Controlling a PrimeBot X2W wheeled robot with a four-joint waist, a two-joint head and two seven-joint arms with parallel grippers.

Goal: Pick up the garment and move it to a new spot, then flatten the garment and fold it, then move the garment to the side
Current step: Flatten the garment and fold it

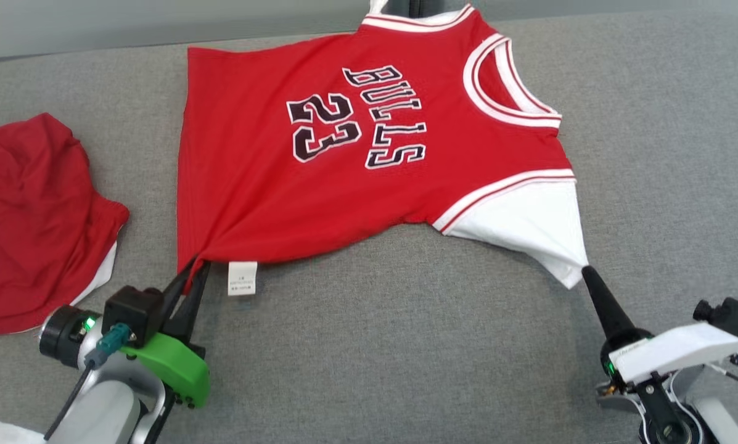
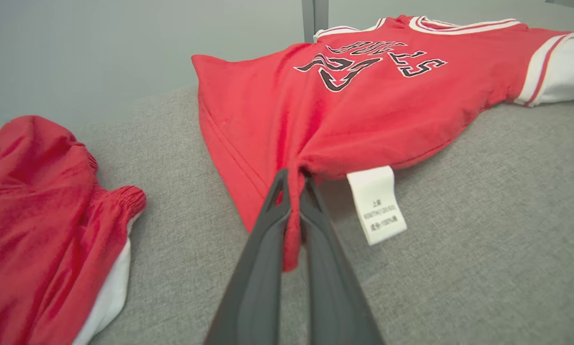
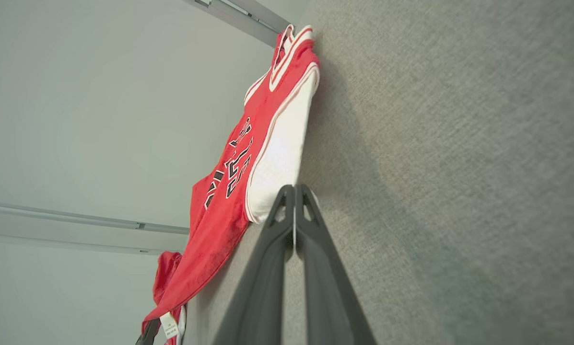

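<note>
The red jersey [image 1: 344, 154] lay spread on the grey bench [image 1: 652, 154], just ahead of both arms. Its long way ran left to right, hem to the left and neck to the right. The left fingers [image 1: 195, 269] were clamped on its near hem corner, beside the white label [image 1: 242, 277]. The right fingers [image 1: 586, 272] pinched the white sleeve tip, I think, though the cloth there was hard to see.

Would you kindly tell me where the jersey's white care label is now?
In the head view, the care label hangs off the jersey's near hem at lower left, in the air above the grey cushion just right of the left gripper.
</note>
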